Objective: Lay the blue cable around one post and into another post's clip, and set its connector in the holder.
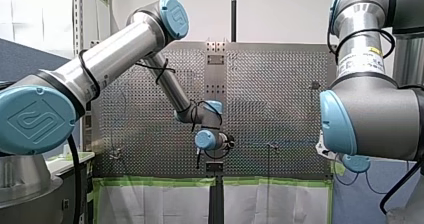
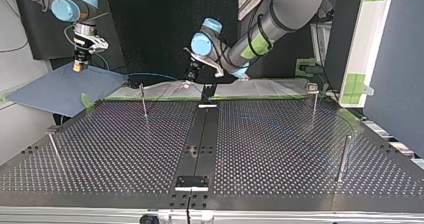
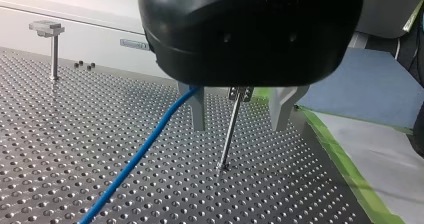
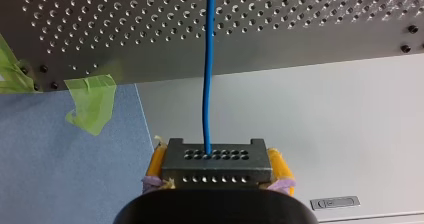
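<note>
My right gripper point(image 4: 217, 171) is shut, its yellow pads point(image 4: 280, 164) clamped on the dark grey connector point(image 4: 216, 163). The blue cable point(image 4: 207, 84) leaves the connector and runs straight over the table's edge. In the top view the right gripper point(image 2: 79, 65) hangs off the table's far left corner, and the cable point(image 2: 150, 75) trails toward my left gripper point(image 2: 191, 76). The left gripper point(image 3: 240, 116) has its fingers point(image 3: 199, 109) apart. The cable point(image 3: 135, 159) passes close beside one finger; contact cannot be told. A thin post with a clip point(image 3: 227, 139) stands ahead, between the fingers.
Thin posts point(image 2: 144, 101) point(image 2: 314, 101) point(image 2: 344, 156) point(image 2: 55, 149) stand on the perforated table point(image 2: 275, 154). A dark rail point(image 2: 200, 139) runs down the middle, with a black block point(image 2: 191, 182) at its near end. A blue mat point(image 2: 60, 89) lies off the far left corner.
</note>
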`<move>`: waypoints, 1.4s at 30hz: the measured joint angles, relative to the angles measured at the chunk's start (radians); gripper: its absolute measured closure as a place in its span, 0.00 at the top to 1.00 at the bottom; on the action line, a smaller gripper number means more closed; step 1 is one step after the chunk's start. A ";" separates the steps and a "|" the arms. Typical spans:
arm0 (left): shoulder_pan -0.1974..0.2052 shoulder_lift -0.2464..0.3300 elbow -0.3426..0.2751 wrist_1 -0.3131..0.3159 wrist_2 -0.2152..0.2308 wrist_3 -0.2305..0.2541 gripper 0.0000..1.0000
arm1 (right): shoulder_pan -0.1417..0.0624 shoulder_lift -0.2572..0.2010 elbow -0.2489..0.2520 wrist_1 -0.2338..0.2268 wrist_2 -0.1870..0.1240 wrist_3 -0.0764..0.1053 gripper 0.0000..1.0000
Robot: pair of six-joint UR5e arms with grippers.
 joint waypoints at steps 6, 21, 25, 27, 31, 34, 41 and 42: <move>-0.003 0.000 0.000 0.001 -0.002 0.000 0.00 | 0.000 0.000 0.000 0.001 0.000 0.000 0.00; 0.008 0.000 0.000 -0.002 0.076 -0.001 0.19 | -0.005 -0.001 0.000 0.000 0.001 0.002 0.00; 0.010 0.000 0.000 -0.011 0.090 0.000 0.44 | -0.008 0.000 0.000 -0.002 0.001 0.004 0.00; 0.011 0.000 0.000 -0.021 0.088 0.001 0.51 | -0.010 0.000 0.000 -0.002 0.001 0.005 0.00; 0.010 0.001 -0.001 -0.030 0.074 0.002 0.55 | -0.014 0.000 0.000 -0.003 0.002 0.006 0.00; 0.008 0.006 0.000 -0.033 0.069 0.002 0.55 | -0.016 0.000 0.000 -0.004 0.001 0.006 0.00; 0.000 0.028 -0.001 -0.040 0.059 0.005 0.55 | -0.019 0.000 0.000 -0.005 0.002 0.007 0.00; -0.001 0.030 -0.001 -0.044 0.058 0.007 0.55 | -0.019 0.000 0.000 -0.005 0.002 0.007 0.00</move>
